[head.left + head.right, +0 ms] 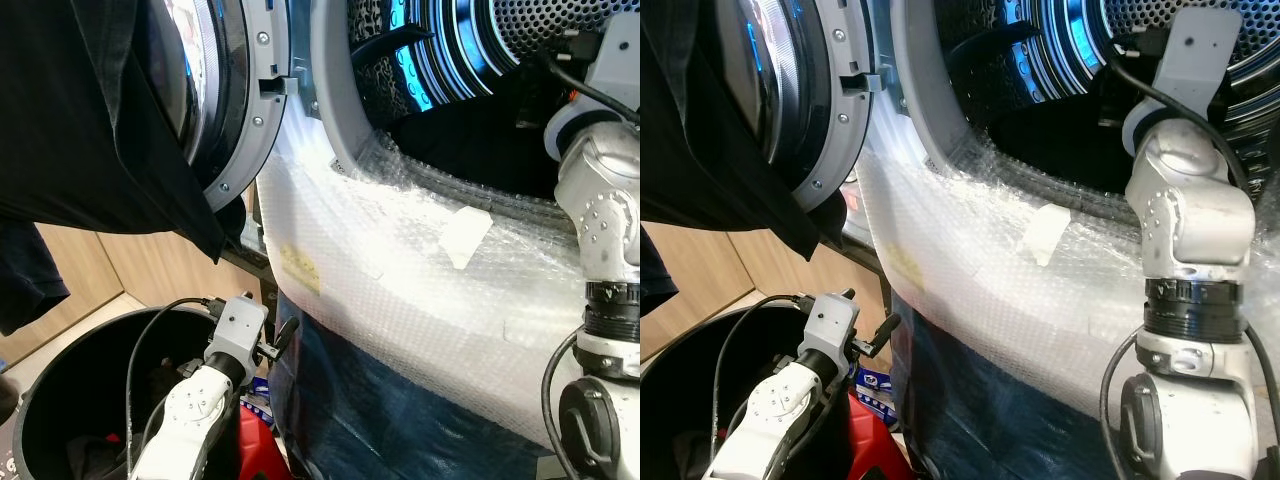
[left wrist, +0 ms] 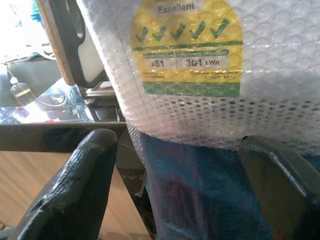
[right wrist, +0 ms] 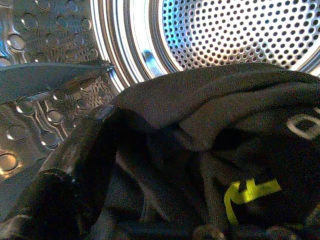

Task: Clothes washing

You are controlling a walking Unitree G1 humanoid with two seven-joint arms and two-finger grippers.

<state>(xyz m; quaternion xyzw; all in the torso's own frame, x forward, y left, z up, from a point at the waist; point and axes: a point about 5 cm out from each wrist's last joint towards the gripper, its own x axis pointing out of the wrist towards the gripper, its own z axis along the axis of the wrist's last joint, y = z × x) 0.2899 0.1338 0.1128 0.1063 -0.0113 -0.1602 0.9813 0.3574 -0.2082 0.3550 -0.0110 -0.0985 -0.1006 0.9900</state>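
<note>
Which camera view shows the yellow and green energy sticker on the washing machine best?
The left wrist view: the yellow and green energy sticker is close, its ticks and numbers readable through bubble wrap. The eye views show only a faint yellow patch.

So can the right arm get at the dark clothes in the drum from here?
Probably yes: the right gripper is already inside the drum, right up against the dark clothes, and the door stands open.

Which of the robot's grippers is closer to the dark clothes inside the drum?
The right. The right gripper is inside the drum, against the dark clothes; the left gripper is outside, low by the washer's bubble-wrapped front.
</note>
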